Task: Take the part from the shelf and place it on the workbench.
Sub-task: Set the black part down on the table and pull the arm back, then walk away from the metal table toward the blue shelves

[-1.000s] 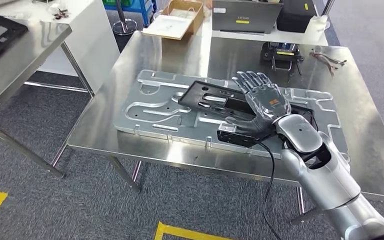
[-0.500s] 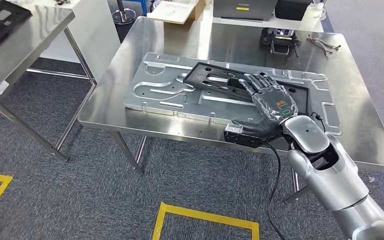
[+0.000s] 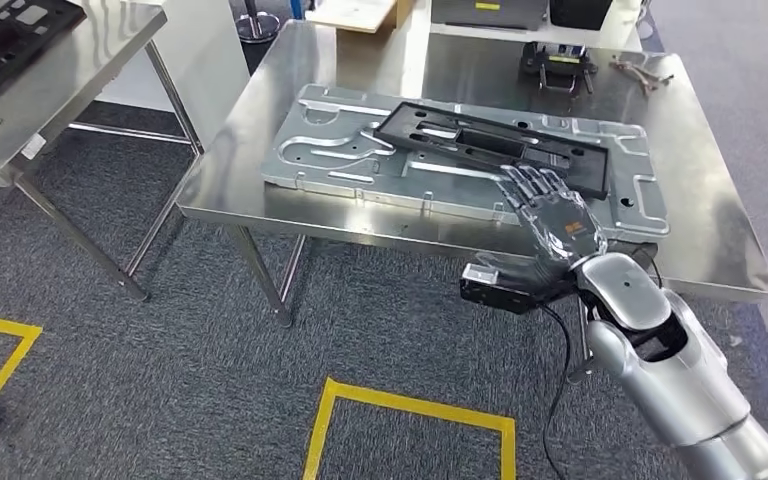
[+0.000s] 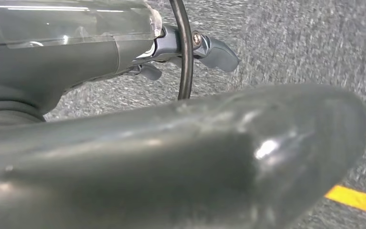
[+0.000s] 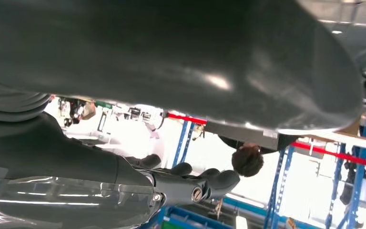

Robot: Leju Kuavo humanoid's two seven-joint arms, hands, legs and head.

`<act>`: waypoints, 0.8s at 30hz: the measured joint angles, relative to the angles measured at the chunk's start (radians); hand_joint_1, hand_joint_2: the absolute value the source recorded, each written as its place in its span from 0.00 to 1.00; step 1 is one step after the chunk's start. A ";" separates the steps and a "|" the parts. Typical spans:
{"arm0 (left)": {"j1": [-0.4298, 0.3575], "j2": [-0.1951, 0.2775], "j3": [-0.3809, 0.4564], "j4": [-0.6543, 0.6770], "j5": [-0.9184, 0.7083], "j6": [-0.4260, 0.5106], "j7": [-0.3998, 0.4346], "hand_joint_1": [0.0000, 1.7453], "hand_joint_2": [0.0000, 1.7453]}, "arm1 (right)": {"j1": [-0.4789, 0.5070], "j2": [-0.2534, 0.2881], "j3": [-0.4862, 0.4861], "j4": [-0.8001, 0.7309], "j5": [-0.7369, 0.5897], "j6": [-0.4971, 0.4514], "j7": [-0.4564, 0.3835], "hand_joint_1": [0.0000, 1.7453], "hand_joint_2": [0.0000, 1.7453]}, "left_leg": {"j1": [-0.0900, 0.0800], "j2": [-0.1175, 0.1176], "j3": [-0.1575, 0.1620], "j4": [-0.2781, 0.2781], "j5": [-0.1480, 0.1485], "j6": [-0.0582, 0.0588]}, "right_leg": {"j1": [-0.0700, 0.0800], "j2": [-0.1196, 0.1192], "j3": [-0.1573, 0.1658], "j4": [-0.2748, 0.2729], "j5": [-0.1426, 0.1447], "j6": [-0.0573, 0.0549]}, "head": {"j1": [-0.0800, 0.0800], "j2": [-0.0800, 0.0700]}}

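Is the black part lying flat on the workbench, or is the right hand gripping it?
Lying flat. The black part rests on the metal plate on the workbench; the right hand, fingers spread, holds nothing.

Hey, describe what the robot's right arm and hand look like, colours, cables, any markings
The right arm has glossy silver rounded shells with dark gaps at the joints. The right hand is dark grey, with segmented metallic-looking fingers and a small orange marking on its back. A thin black cable hangs down beside the wrist.
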 joint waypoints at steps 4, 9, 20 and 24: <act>0.011 -0.002 0.002 0.000 0.000 0.017 0.017 0.00 0.00 | 0.082 -0.024 -0.036 -0.012 -0.003 -0.024 -0.002 0.00 0.00 | -0.006 0.003 -0.023 -0.023 0.037 0.045 | -0.005 0.000 -0.009 0.002 -0.015 0.024 | 0.000 0.000; 0.017 -0.008 0.002 0.000 0.000 0.026 0.024 0.00 0.00 | 0.184 -0.056 -0.105 -0.030 -0.007 -0.052 -0.014 0.00 0.00 | -0.024 0.007 -0.101 -0.022 0.102 0.074 | 0.007 0.004 -0.053 0.255 -0.196 0.017 | 0.000 0.000; 0.022 -0.023 0.001 0.000 0.000 0.031 0.029 0.00 0.00 | 0.294 -0.089 -0.205 -0.070 -0.008 -0.063 -0.032 0.00 0.00 | -0.039 0.004 -0.196 0.039 0.108 0.040 | 0.027 -0.003 0.183 -0.059 -0.129 -0.051 | 0.000 0.000; 0.018 -0.021 -0.001 0.000 0.000 0.031 0.029 0.00 0.00 | 0.315 -0.089 -0.218 -0.080 -0.003 -0.054 -0.030 0.00 0.00 | -0.017 0.004 -0.228 0.254 -0.033 0.013 | 0.022 -0.004 0.116 -0.054 -0.078 -0.048 | 0.000 0.000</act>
